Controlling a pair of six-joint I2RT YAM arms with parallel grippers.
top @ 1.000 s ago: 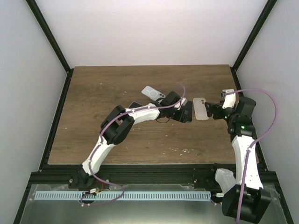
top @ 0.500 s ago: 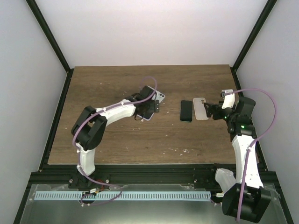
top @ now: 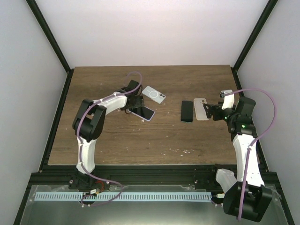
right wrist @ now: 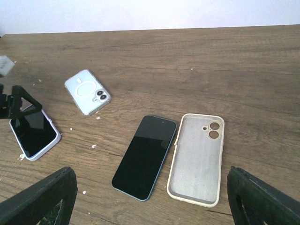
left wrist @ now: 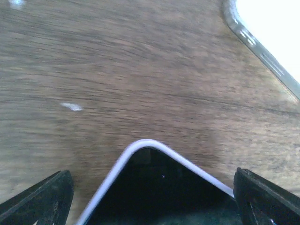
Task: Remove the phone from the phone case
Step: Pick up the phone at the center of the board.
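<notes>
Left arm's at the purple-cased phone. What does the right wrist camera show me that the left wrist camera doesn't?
Only right wrist: the bare dark phone lying beside the empty beige case. Only left wrist: the left gripper open, with a finger on either side of a phone corner. Both: the purple-cased phone, screen up, and the clear case beyond it.

Matt, grainy wood table (right wrist: 234, 56). Glossy glass phone (right wrist: 145, 157); matt cream case (right wrist: 197, 159), perhaps silicone. Clear shiny plastic case (right wrist: 87, 92) at upper left.
</notes>
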